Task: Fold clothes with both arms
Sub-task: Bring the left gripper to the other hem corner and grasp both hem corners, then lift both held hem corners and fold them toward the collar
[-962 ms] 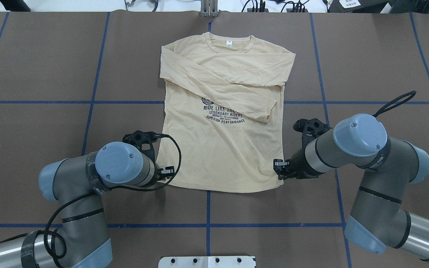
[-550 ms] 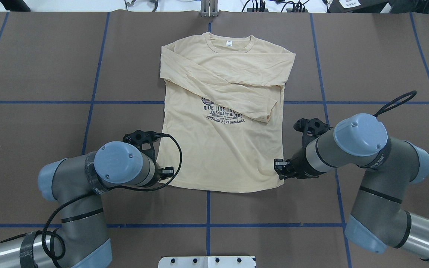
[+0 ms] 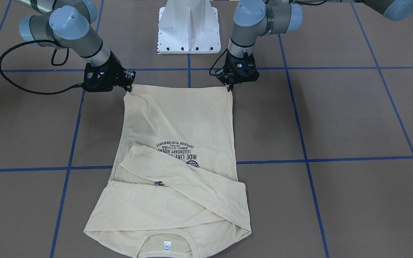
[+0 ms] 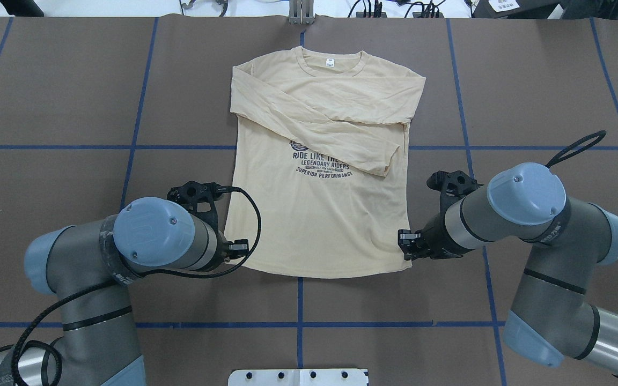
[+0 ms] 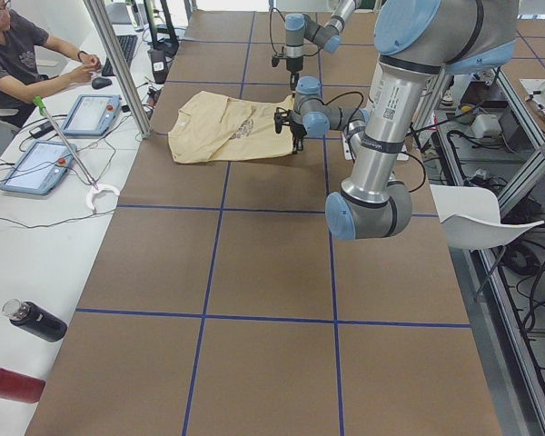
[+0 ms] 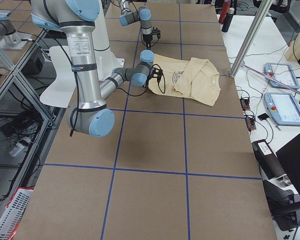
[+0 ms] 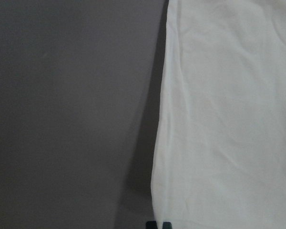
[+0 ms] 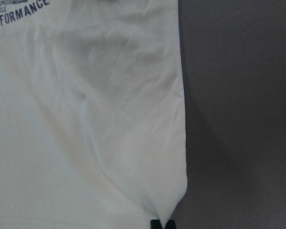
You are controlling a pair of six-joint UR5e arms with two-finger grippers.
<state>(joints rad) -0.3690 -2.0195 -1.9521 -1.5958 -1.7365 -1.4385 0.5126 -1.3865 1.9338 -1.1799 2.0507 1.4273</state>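
The cream-yellow long-sleeved shirt (image 4: 319, 220) lies spread with its near hem lifted, print up, collar at the far side, both sleeves folded across the chest. My left gripper (image 3: 231, 87) is shut on the near left hem corner; in the left wrist view its tips (image 7: 159, 224) meet at the cloth's (image 7: 229, 119) edge. My right gripper (image 3: 129, 88) is shut on the near right hem corner, where the cloth (image 8: 86, 119) puckers into its tips (image 8: 162, 224). From overhead the fingertips show beside both wrists. The hem (image 3: 177, 87) runs straight between the two grippers.
The brown table (image 4: 46, 96) carries a grid of blue tape lines. The white pedestal base (image 3: 188, 28) stands at the near edge between the arms. A person (image 5: 18, 54) sits at a side desk with tablets (image 5: 91, 113); two bottles (image 5: 36, 320) lie there.
The left arm's wrist and elbow have shifted left and look larger, so higher. The right wrist has drifted slightly right. The shirt has hardly moved.
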